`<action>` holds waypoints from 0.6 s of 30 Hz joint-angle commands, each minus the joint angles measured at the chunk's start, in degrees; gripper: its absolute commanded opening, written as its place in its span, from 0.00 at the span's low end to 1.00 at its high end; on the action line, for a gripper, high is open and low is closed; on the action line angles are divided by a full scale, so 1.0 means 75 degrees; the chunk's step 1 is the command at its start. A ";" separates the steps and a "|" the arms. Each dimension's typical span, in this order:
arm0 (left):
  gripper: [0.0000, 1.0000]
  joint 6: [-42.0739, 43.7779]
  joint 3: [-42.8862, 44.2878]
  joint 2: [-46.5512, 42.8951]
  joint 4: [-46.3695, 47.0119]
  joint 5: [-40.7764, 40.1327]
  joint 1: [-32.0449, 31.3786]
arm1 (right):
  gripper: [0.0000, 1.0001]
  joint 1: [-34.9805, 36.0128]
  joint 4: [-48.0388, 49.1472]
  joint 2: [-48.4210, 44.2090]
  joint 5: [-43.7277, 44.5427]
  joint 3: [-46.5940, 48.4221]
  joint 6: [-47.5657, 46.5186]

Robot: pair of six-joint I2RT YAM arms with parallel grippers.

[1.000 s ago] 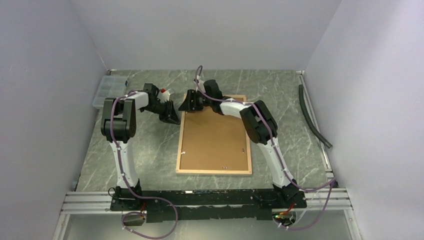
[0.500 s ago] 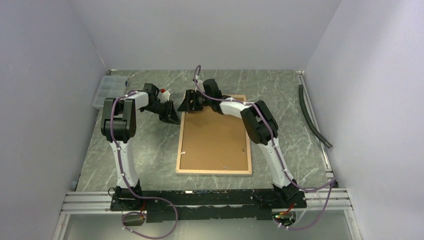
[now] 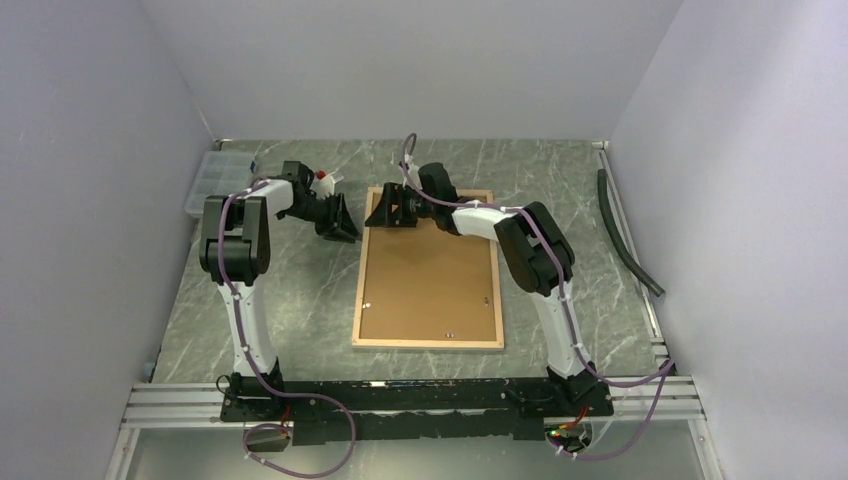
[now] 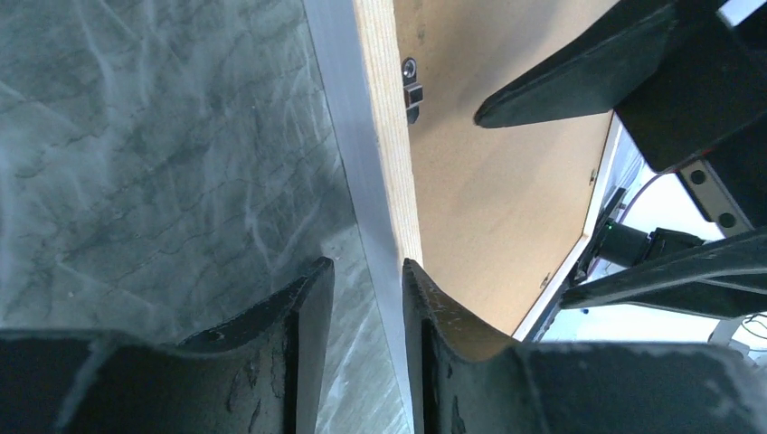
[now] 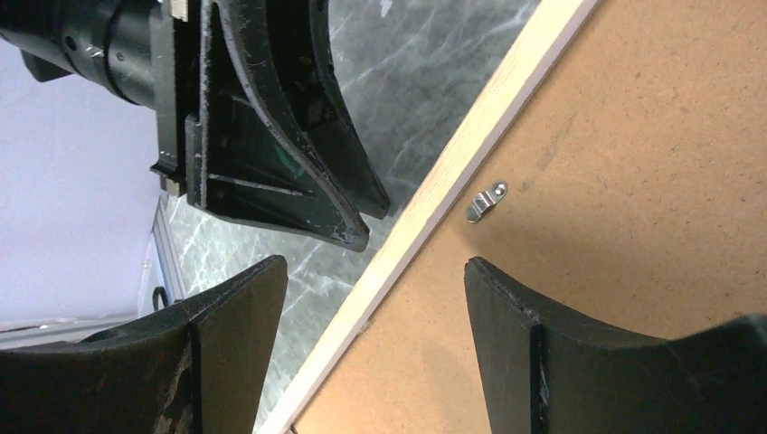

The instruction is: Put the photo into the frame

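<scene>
1. The frame [image 3: 358, 292] lies face down at the table's [image 3: 290, 300] centre, long sides running near to far. It has a light-wood back rim, and a brown backing panel [image 3: 428, 280] fills it.
2. The photo can't be made out in any view; only the panel's back shows inside the rim.
3. L arm: the upper links stand upright at the table's left side. The forearm reaches right, w/ the wrist angled down toward the frame's far left corner.
4. The left gripper [image 3: 342, 226] has its tips low, just beside the frame's left rim on the marble side. The jaws are a narrow gap apart w/ nothing clamped. Whether the tips touch the rim can't be told.
5. R arm: it rises from the near right, crosses the frame's right side and bends left over its far end.
6. The right gripper [image 3: 384, 212] points left at the same far left corner, facing the other gripper. Its jaws are spread wide & hold nothing.
7. Top view only: the whole frame outline, a clear box [image 3: 212, 180] at far left and a black hose [image 3: 625, 232] along the right edge.
8. Wrist views only: a small metal clip [image 5: 486, 201] on the panel just inside the rim. The L wrist view also shows the frame's white outer side. In the R wrist view, one finger sits over marble and the other over the panel.
</scene>
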 commanded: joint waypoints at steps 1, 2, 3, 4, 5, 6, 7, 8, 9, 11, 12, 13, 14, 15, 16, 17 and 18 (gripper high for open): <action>0.39 -0.0122 0.0278 0.0131 0.0142 0.0271 -0.0145 | 0.75 -0.0008 0.0528 0.0200 0.0082 -0.0010 0.0222; 0.38 -0.0110 0.0293 0.0195 0.0148 0.0241 -0.0157 | 0.75 -0.0017 0.0518 0.0256 0.0082 0.0026 0.0237; 0.36 -0.0107 0.0289 0.0238 0.0165 0.0221 -0.0164 | 0.75 -0.0011 0.0511 0.0305 0.0071 0.0078 0.0248; 0.35 -0.0098 0.0284 0.0282 0.0170 0.0229 -0.0159 | 0.74 -0.0010 0.0521 0.0338 0.0070 0.0091 0.0259; 0.34 -0.0087 0.0284 0.0311 0.0177 0.0243 -0.0167 | 0.74 -0.0012 0.0516 0.0381 0.0070 0.0116 0.0277; 0.33 -0.0084 0.0267 0.0336 0.0189 0.0252 -0.0173 | 0.74 -0.0015 0.0523 0.0418 0.0064 0.0156 0.0301; 0.32 -0.0073 0.0246 0.0354 0.0201 0.0245 -0.0172 | 0.73 -0.0009 0.0516 0.0466 0.0069 0.0189 0.0323; 0.31 -0.0056 0.0230 0.0375 0.0205 0.0236 -0.0176 | 0.73 -0.0010 0.0524 0.0507 0.0070 0.0224 0.0351; 0.30 -0.0033 0.0220 0.0406 0.0190 0.0229 -0.0181 | 0.73 -0.0012 0.0546 0.0548 0.0070 0.0274 0.0384; 0.29 0.0003 0.0186 0.0429 0.0179 0.0199 -0.0182 | 0.73 -0.0011 0.0561 0.0668 0.0050 0.0350 0.0460; 0.28 0.0018 0.0167 0.0439 0.0178 0.0170 -0.0182 | 0.72 -0.0010 0.0543 0.0717 0.0063 0.0402 0.0495; 0.28 0.0032 0.0142 0.0440 0.0170 0.0157 -0.0182 | 0.72 -0.0013 0.0523 0.0772 0.0079 0.0445 0.0516; 0.27 0.0047 0.0119 0.0427 0.0184 0.0153 -0.0185 | 0.72 -0.0011 0.0532 0.0822 0.0073 0.0492 0.0575; 0.27 0.0040 0.0103 0.0420 0.0186 0.0153 -0.0184 | 0.72 -0.0010 0.0544 0.0877 0.0070 0.0543 0.0612; 0.27 0.0045 0.0103 0.0413 0.0190 0.0153 -0.0188 | 0.72 -0.0010 0.0557 0.0918 0.0079 0.0587 0.0642; 0.26 0.0035 0.0097 0.0410 0.0181 0.0153 -0.0183 | 0.71 -0.0010 0.0561 0.0976 0.0081 0.0622 0.0670; 0.26 0.0034 0.0076 0.0403 0.0197 0.0171 -0.0183 | 0.71 -0.0010 0.0531 0.1018 0.0082 0.0666 0.0683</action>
